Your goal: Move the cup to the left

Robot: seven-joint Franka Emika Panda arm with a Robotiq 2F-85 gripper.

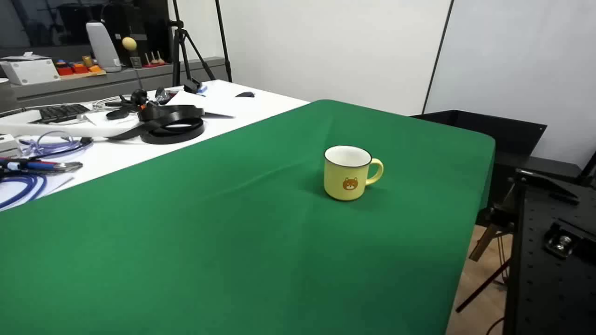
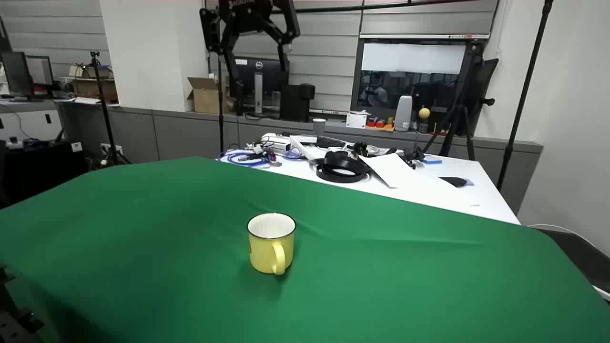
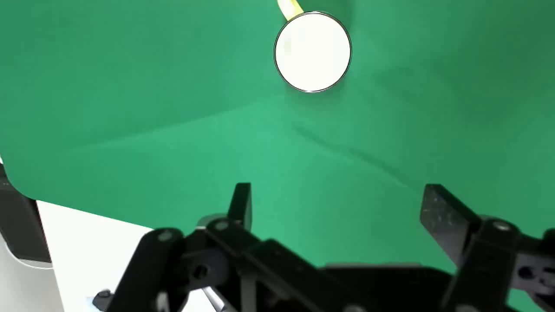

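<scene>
The cup (image 1: 346, 179) is a pale yellow mug with a white inside, a dark rim and an orange bear face on its side. It stands upright on the green cloth in both exterior views (image 2: 270, 247). Its loop handle shows in every view. In the wrist view the cup (image 3: 312, 52) is at the top, seen from above, ahead of the fingertips. My gripper (image 3: 338, 206) is open, with only green cloth between its fingers. In an exterior view the gripper (image 2: 261, 78) hangs well above the table, apart from the cup. No gripper shows in the remaining exterior view.
The green cloth (image 1: 209, 260) covers the table, with slight creases. A white table (image 2: 429, 190) adjoins it, bearing a black strap coil (image 2: 340, 166), cables and papers. Tripods (image 1: 181, 51) stand behind. A black perforated platform (image 1: 554, 270) lies beside the cloth's edge.
</scene>
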